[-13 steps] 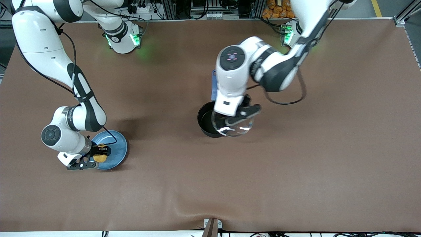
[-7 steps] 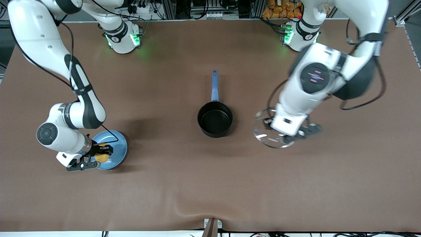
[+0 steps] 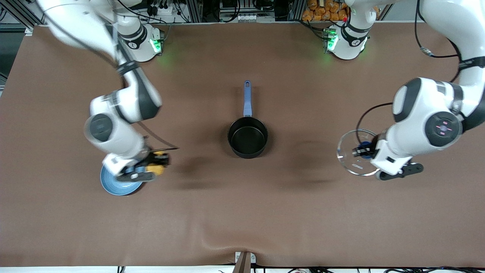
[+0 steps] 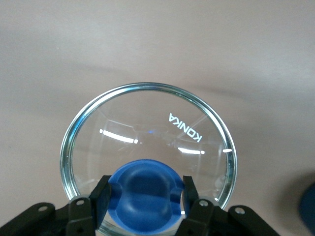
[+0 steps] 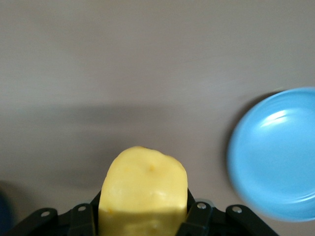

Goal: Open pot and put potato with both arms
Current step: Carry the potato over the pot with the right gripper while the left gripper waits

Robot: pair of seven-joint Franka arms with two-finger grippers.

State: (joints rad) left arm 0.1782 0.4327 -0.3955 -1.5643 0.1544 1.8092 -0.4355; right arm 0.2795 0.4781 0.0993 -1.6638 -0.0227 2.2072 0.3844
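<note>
The black pot point(image 3: 247, 141) stands open at the table's middle, its blue handle point(image 3: 247, 98) pointing toward the robots' bases. My left gripper point(image 3: 364, 150) is shut on the blue knob point(image 4: 144, 196) of the clear glass lid point(image 3: 356, 152) and holds it over the table toward the left arm's end; the lid point(image 4: 147, 147) fills the left wrist view. My right gripper point(image 3: 157, 163) is shut on the yellow potato point(image 3: 159, 166) and holds it above the table just beside the plate. The potato point(image 5: 144, 194) shows between the jaws in the right wrist view.
A flat light-blue plate point(image 3: 113, 185) lies toward the right arm's end of the table, partly under the right hand; it also shows in the right wrist view point(image 5: 275, 155). The brown table cloth point(image 3: 242, 212) has a small wrinkle at its near edge.
My left gripper has carried the lid off the pot and away toward the left arm's end. My right gripper has lifted the potato off the plate and moved it toward the pot.
</note>
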